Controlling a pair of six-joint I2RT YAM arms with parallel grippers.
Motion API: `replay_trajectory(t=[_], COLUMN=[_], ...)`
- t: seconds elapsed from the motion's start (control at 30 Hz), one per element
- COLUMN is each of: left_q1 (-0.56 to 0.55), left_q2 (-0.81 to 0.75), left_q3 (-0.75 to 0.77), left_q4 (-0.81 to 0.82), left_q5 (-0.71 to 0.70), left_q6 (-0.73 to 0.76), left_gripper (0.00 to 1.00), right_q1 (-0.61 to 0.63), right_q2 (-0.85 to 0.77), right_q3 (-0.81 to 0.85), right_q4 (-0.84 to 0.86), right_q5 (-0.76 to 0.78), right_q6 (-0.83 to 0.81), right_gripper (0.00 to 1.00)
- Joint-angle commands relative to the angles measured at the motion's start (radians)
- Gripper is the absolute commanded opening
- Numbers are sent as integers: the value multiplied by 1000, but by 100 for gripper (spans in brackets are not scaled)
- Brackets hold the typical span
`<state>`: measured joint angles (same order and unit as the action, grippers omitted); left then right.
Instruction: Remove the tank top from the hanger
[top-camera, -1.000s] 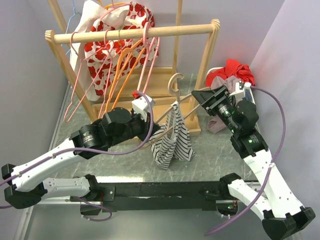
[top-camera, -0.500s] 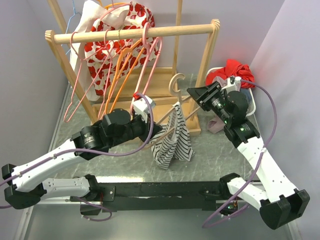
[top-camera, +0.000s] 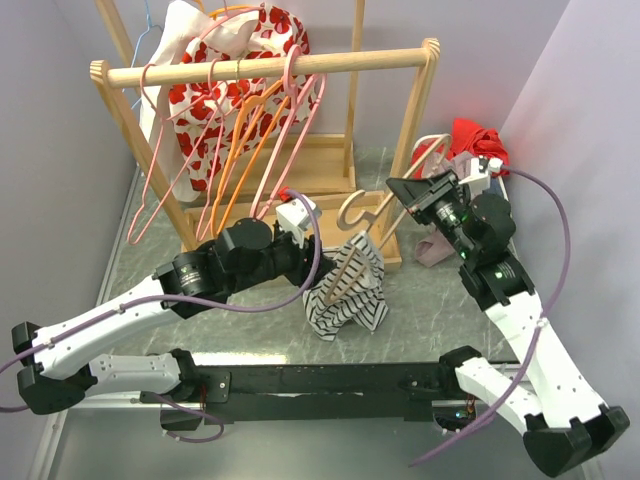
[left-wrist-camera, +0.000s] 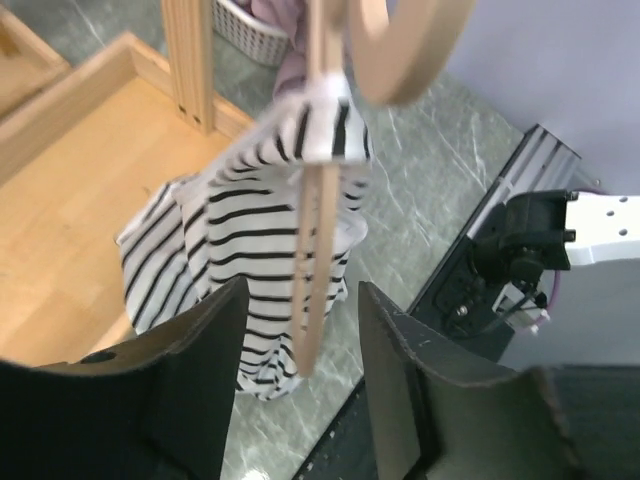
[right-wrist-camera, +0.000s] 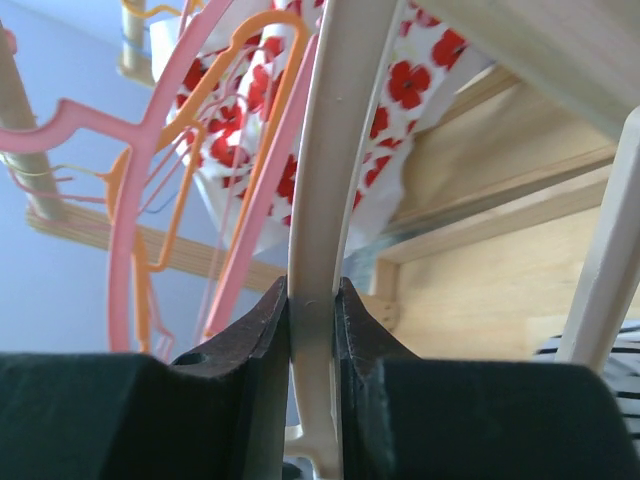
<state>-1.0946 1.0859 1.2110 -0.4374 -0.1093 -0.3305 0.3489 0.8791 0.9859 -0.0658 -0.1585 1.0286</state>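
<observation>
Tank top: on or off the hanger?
On. A strap of the tank top wraps the hanger below its hook; fabric bunches along it.

Robot lab test cell, not a home. My left arm (top-camera: 100, 325) and right arm (top-camera: 530, 340) sat bolted to a black rail (top-camera: 320, 380) at the table's near edge, with purple cables (top-camera: 560, 240) looping loose over them. Plain lilac walls (top-camera: 50, 150) boxed the table in. The table top (top-camera: 440, 300) was a grey stone-look sheet. The clothes gear read as props: a small wooden rack (top-camera: 270, 68) standing on the table, pink hangers (top-camera: 150, 190) and an orange hanger (top-camera: 245, 150) on its rod, a floral garment (top-camera: 190, 100), and a white basket (left-wrist-camera: 245, 22) of clothes.
</observation>
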Motion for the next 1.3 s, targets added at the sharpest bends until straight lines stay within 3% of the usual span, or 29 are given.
replay_trajectory(t=[0.0,0.07,0.1,0.23,0.4,0.53,0.67,0.73,0.8,0.83,0.93,1.27], left_q1=[-4,-4,-2,-2,-4,-4,-2,-2,-2,-4,-4,-2], left_q2=[-21,-23,-21,-14,-24,-30,-32,-35,-47,-49,-54,29], left_q3=[22,19,19,27,12,10,12,2,-13,-19,-28,-158], left_q4=[71,80,80,68,66,74,100,117,147,158,177,501], left_q5=[-47,-52,-53,-59,-70,-75,-44,-1,8,8,2,102], left_q6=[19,24,25,21,5,7,13,21,13,10,15,-28], left_gripper=[56,60,67,65,66,68,63,61,64,69,70,75], right_q1=[-4,-4,-4,-1,4,1,1,1,2,4,2,2], right_q2=[-77,-92,-98,-108,-95,-120,-121,-152,-161,-146,-88,-101], right_q3=[14,22,25,86,166,129,90,39,25,58,161,88], right_q4=[-76,-100,-129,-215,-413,-338,-231,-108,4,-14,-163,-60], right_q5=[94,108,117,142,310,257,234,257,255,264,313,169], right_q6=[-130,-137,-148,-261,-384,-326,-205,-194,-237,-280,-321,-150], right_gripper=[0,0,0,0,0,0,0,0,0,0,0,0])
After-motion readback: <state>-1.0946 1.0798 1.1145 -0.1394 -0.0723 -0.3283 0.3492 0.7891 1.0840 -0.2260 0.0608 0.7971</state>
